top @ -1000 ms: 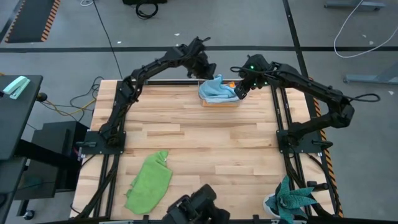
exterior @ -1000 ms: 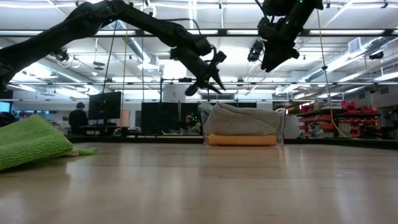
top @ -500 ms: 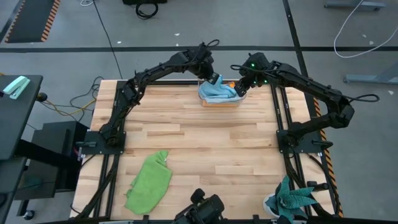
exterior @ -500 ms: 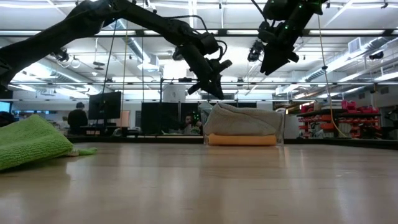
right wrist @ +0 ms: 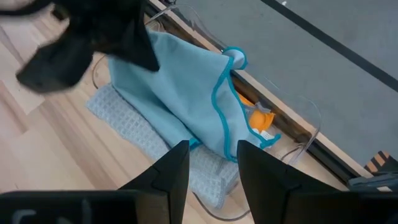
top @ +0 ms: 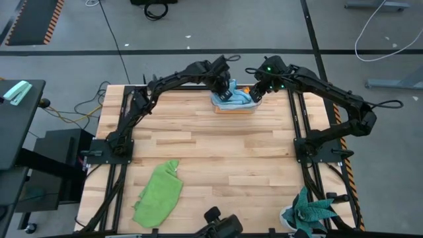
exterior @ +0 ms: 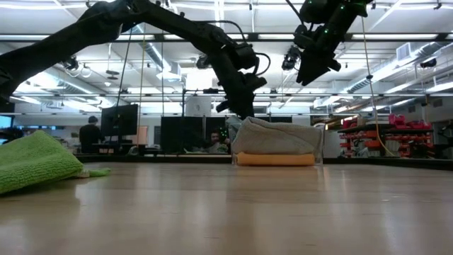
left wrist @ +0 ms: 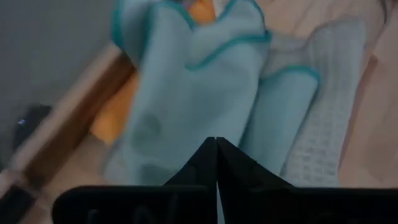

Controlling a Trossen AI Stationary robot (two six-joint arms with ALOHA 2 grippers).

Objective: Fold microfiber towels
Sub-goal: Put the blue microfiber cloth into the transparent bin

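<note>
towels piled in the box, one green towel left out

light blue towel (top: pixel 230 96) lies on top of a pile in the clear plastic box (top: pixel 234 108) at the far edge of the tabletop (top: pixel 218 158), near the middle. under it is a grey towel (right wrist: pixel 134 121) with little squares on it, and an orange-yellow towel (right wrist: pixel 256 117) peeks out at the back. the lime green towel (top: pixel 158 193) lies in a crumpled heap near the front left corner, well apart from the box.

the left gripper (top: pixel 225 89) is down on the light blue towel. its fingers (left wrist: pixel 205 163) are pressed tight together. from its own camera i cannot tell if a bit of cloth is pinched between them or if they closed on nothing.

the right gripper (top: pixel 255 94) hangs just above the right end of the box. its fingers (right wrist: pixel 174 168) are spread apart and hold nothing.

a teal spiky plant (top: pixel 312 213) sits at the front right corner, out of the way.

what could go wrong: if the left gripper only has a thin bit of cloth, the towel could slip out when it lifts. if it pinched too deep, the grey towel could come up too. the light box could get dragged or tipped, and it sits close to the table edge, so it could slide off. the two grippers are near each other and could bump if both move in.
</note>
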